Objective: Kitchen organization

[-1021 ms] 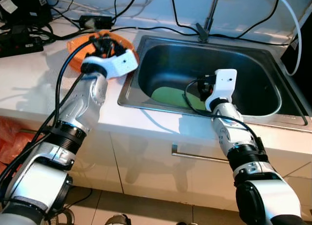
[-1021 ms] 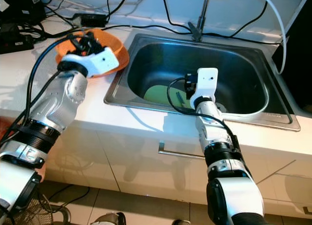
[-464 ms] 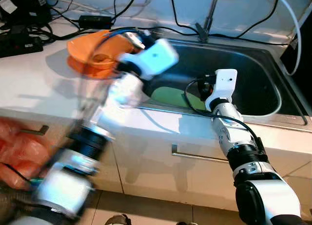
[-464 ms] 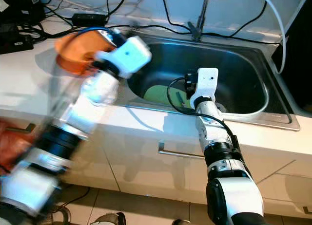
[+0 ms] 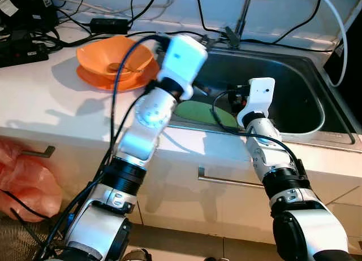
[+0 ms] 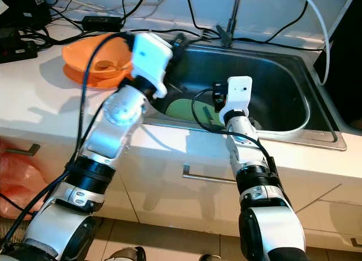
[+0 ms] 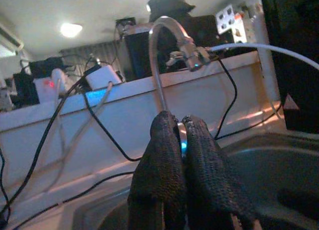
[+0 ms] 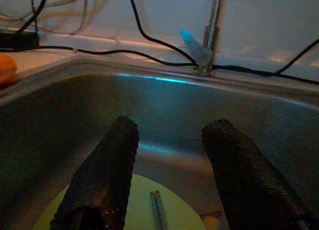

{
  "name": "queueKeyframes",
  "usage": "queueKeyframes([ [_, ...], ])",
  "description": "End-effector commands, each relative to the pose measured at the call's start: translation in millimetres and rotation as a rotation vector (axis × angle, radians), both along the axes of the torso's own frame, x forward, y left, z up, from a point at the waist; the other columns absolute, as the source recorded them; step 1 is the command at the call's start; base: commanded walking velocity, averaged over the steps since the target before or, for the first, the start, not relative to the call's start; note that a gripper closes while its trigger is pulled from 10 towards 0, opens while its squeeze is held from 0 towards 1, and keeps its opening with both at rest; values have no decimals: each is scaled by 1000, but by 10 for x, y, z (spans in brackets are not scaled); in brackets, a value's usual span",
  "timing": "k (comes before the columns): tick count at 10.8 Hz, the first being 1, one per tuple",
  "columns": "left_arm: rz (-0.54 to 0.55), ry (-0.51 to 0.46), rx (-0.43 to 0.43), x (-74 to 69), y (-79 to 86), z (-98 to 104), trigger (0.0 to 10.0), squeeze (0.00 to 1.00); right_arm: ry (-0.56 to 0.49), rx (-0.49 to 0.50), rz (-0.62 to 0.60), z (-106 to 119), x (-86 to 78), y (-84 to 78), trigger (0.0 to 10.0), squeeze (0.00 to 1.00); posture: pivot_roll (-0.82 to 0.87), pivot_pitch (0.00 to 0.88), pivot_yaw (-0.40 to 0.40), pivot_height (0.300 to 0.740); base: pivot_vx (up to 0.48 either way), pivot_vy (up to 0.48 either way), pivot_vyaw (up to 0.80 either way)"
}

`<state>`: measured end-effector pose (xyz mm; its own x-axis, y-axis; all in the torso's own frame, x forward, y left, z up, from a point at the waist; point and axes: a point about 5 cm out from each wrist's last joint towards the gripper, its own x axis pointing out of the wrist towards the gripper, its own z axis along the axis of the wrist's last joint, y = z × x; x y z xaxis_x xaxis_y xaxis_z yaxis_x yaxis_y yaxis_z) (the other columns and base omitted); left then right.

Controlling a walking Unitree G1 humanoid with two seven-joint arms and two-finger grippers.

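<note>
Reaching into the sink [image 5: 294, 74], I keep my right claw [image 8: 167, 180] open and hold it almost still above the green plate [image 8: 182, 217]. My left claw [image 7: 180, 140] is pressed shut on something thin and shiny.

We see a white kitchen countertop [image 5: 45, 103] with a rectangular stainless steel sink [image 5: 317, 57] set into it. On the countertop's left part sits an orange plastic bowl [image 5: 116, 55] stacked on a flat orange plate [image 5: 90, 77]; something small lies inside the bowl, but we can't tell what. Black power bricks and adapters [image 5: 22, 43] lie at the far left corner, and black cables [image 5: 141, 32] trail along the back edge toward the chrome tap stem [image 5: 244, 12]. In the sink basin lies a round pale green plate [image 8: 174, 210] with a thin pair of chopsticks [image 8: 158, 210] on it.
</note>
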<state>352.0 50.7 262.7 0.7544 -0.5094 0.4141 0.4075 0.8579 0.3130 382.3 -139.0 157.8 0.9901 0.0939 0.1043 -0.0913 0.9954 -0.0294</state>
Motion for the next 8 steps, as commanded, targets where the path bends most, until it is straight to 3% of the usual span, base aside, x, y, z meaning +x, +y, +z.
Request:
queueKeyframes([
  [1,-25,22,-39,2,46,7,10000,0,-31,-52,10,29,-13,-13,10000,1000,57,47,-35,740,0,0,0],
  [2,-48,61,-65,6,98,-10,10000,0,-65,-134,30,44,-26,22,10000,1000,57,47,-36,740,0,0,0],
  [3,-64,104,-109,4,149,-17,10000,0,-112,-238,66,70,-47,80,10000,412,55,48,-37,740,0,0,0],
  [4,-72,130,-138,7,172,-18,10000,0,-128,-263,84,78,-56,103,10000,0,55,49,-37,740,0,0,0],
  [8,-167,262,-132,6,191,-136,10000,0,-185,-340,101,106,-76,147,10000,0,55,49,-37,740,0,0,0],
])
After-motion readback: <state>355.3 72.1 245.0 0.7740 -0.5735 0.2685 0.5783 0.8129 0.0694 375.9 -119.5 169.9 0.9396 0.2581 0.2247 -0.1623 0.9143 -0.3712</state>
